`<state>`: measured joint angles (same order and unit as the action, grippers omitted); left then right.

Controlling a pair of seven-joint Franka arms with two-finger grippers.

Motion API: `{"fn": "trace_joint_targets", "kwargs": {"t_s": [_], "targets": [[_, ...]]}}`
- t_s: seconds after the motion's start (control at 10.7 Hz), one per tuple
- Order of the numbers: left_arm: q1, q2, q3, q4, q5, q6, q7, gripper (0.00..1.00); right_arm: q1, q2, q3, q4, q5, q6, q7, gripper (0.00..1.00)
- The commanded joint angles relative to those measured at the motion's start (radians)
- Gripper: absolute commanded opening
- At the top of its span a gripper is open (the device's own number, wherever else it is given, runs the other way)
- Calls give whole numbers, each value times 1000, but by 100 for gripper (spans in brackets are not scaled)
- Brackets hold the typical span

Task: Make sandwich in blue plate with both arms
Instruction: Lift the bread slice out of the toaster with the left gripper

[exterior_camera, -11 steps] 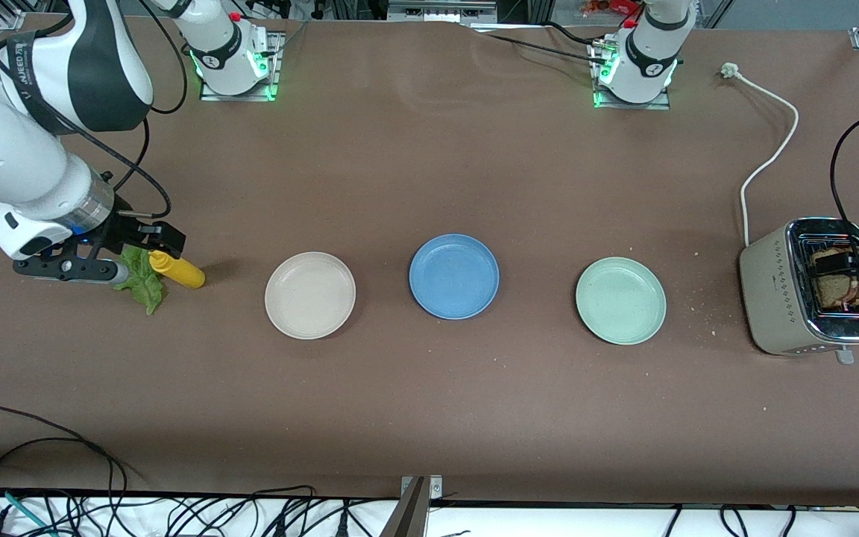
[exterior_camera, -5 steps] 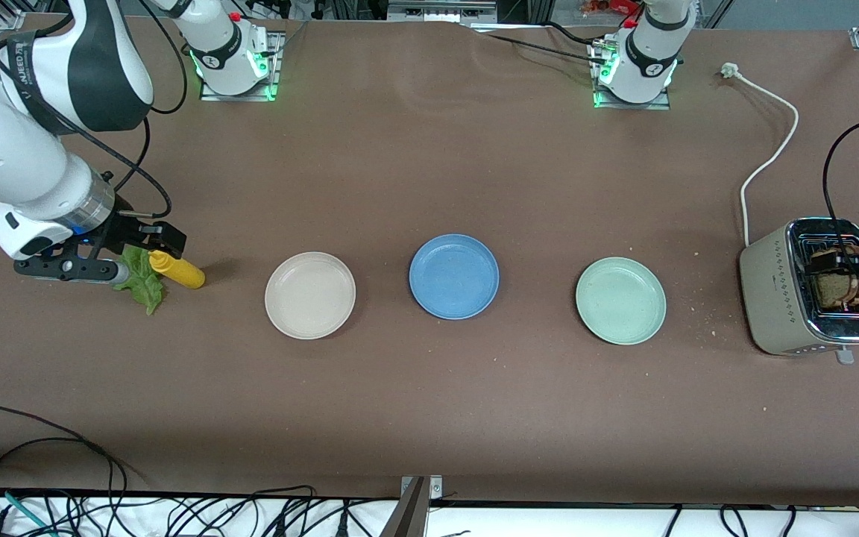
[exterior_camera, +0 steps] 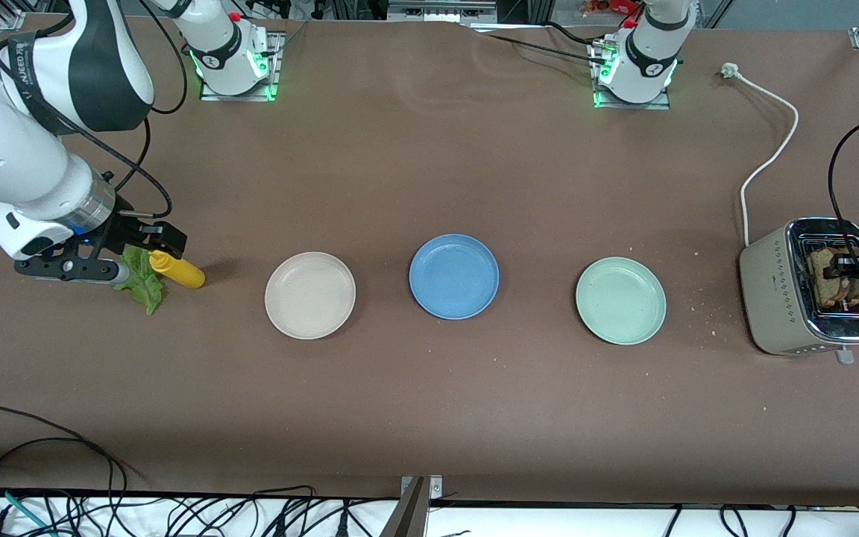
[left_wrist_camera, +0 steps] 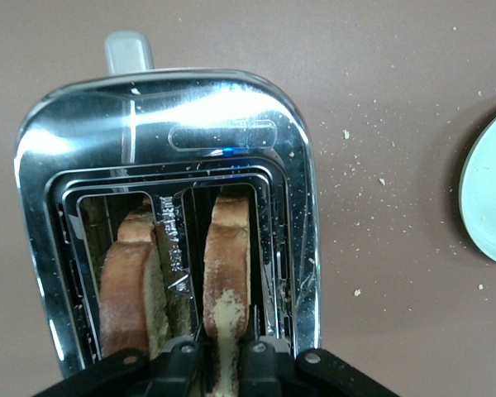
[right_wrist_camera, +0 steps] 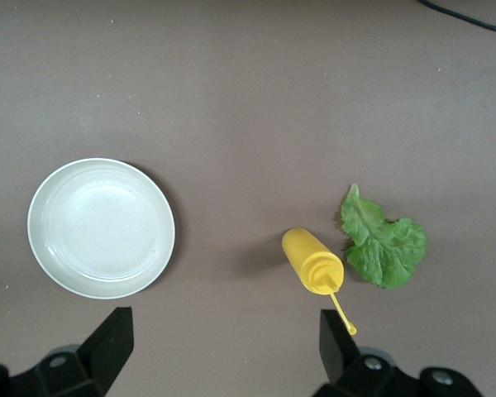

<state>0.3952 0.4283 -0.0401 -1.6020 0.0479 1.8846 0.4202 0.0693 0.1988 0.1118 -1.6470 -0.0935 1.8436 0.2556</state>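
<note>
The blue plate (exterior_camera: 453, 276) sits in the middle of the table with nothing on it. At the left arm's end stands a silver toaster (exterior_camera: 780, 291) (left_wrist_camera: 223, 107) with two toasted bread slices in its slots. My left gripper (exterior_camera: 851, 270) (left_wrist_camera: 223, 351) is down at the toaster's top, shut on one bread slice (left_wrist_camera: 229, 256). The other slice (left_wrist_camera: 131, 281) stands in the neighbouring slot. My right gripper (exterior_camera: 142, 257) (right_wrist_camera: 223, 339) hangs open over the table by a green lettuce leaf (exterior_camera: 145, 285) (right_wrist_camera: 384, 248), holding nothing.
A yellow squeeze bottle (exterior_camera: 180, 271) (right_wrist_camera: 312, 260) lies beside the lettuce. A beige plate (exterior_camera: 310, 294) (right_wrist_camera: 101, 227) and a pale green plate (exterior_camera: 620, 300) (left_wrist_camera: 492, 198) flank the blue one. The toaster's white cord (exterior_camera: 772, 149) runs toward the bases. Crumbs lie near the toaster.
The left gripper's fingers have closed onto the bread slice in the toaster. The right arm has stayed where it was.
</note>
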Motion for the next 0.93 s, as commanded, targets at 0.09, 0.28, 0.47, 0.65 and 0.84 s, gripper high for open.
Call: {"fn": "trace_joint_targets", "kwargs": {"t_s": [0.09,0.28,0.47,0.65,0.84], "targets": [[2,-36,-18,89,21,-116,22,0,3,-4,-3,-2,18,8,-59,100],[-33,-39,-29,167,21,-212,22,0,3,-5,-3,-2,17,9,-59,100],[-111,-75,-35,215,21,-329,11,0,3,-6,-3,-5,18,6,-59,100],[-189,-112,-72,217,7,-419,9,0,3,-6,-3,-5,17,6,-61,100],[-200,-114,-195,215,4,-450,-10,0,3,-6,-3,-5,17,3,-59,100]]}}
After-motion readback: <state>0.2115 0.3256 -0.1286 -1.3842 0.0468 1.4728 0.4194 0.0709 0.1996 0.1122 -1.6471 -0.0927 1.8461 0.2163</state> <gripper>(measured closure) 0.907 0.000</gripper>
